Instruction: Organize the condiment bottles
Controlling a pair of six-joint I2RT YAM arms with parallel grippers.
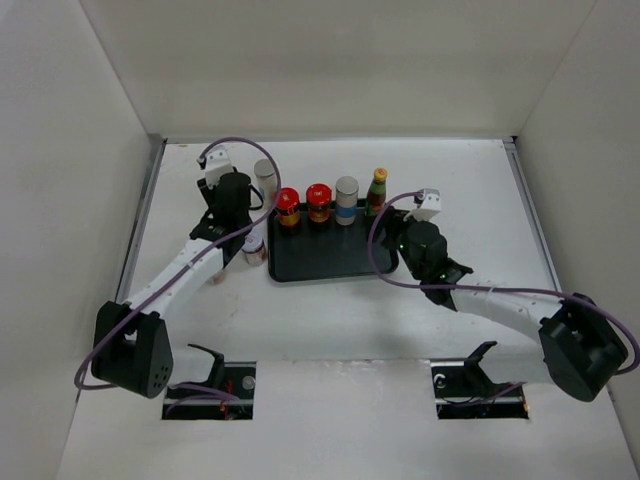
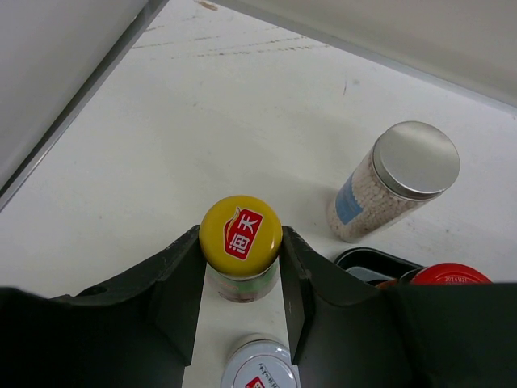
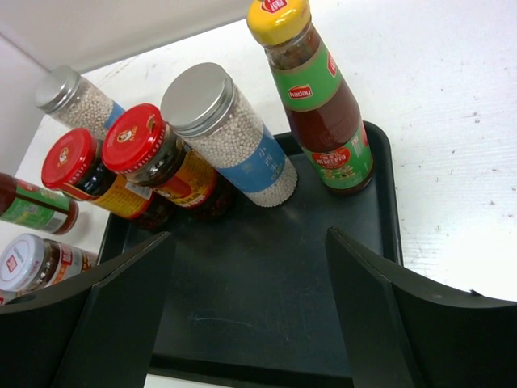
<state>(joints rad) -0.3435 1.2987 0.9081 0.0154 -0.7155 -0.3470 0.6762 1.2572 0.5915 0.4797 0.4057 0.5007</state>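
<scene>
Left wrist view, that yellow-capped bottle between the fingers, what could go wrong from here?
1. The white-lidded jar stands just in front of the yellow-capped bottle, inside the span of the left gripper; pulling back or twisting could knock it over.
2. The grey-capped shaker stands off the black tray, beside its corner; a low carry of the bottle toward the tray may topple it.

left arm [image 1: 180, 270] stretched forward, wrist tipped down | left hand [image 2: 241, 250] fingers closed against both sides of yellow-capped bottle [image 2: 241, 233] | right arm [image 1: 500, 305] reaching forward-left, low | right hand [image 3: 249, 242] fingers spread wide, gripping nothing
</scene>
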